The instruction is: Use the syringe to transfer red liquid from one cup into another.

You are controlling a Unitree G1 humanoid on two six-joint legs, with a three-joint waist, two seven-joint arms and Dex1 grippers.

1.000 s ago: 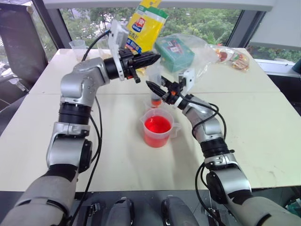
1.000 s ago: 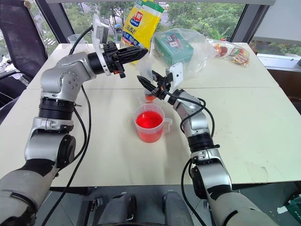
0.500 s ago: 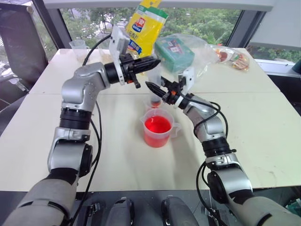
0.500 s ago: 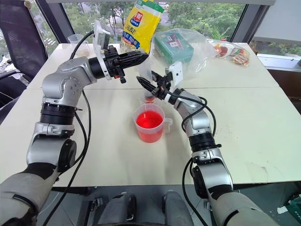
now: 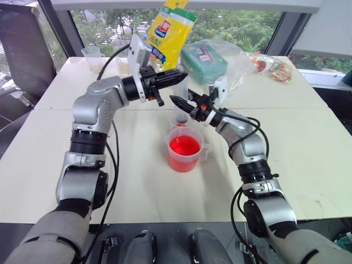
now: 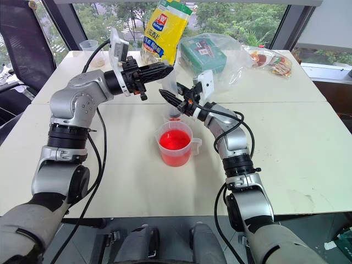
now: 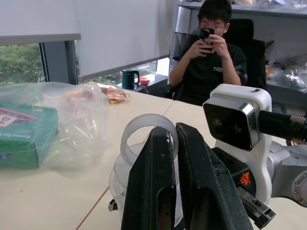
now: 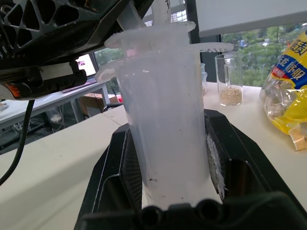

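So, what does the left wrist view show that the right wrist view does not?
Left wrist view: a seated person holding up a phone, and a green box in a clear bag. Right wrist view: a cup of brownish grains and a yellow bag. Both: the syringe, gripped by the right arm's fingers, and the pale table.

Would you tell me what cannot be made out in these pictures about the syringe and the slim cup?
- The syringe tip: right wrist view, hidden behind the black fingers gripping it.
- The slim cup exact fill level: head views, partly hidden behind the measuring cup.
- The syringe contents: head views, too small.
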